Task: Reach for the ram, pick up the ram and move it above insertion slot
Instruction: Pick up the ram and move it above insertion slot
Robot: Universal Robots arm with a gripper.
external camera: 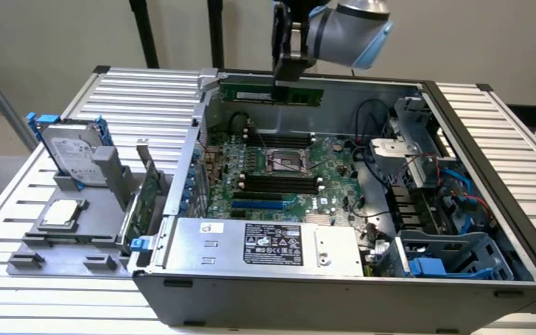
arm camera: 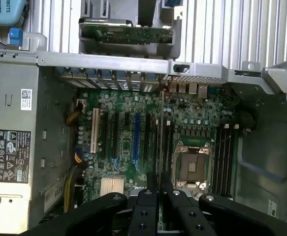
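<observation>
Power supply (external camera: 268, 244) nearest, along the case's (external camera: 343, 300) front edge. Gripper (external camera: 292, 70) clamped on 1 ram (external camera: 273, 94), held high by the case's far wall, long axis level, parallel to that wall. Motherboard (external camera: 278, 174) slots (external camera: 273, 183) below and nearer. In the wrist view, stick (arm camera: 161, 142) edge-on between closed fingers (arm camera: 145, 204).

A green ram (external camera: 273, 93) with dark chips hangs from a black gripper (external camera: 285, 78). The motherboard (external camera: 282, 174) is green, the power supply (external camera: 259, 244) silver with a black label, the hard drive (external camera: 70, 155) blue-framed.
</observation>
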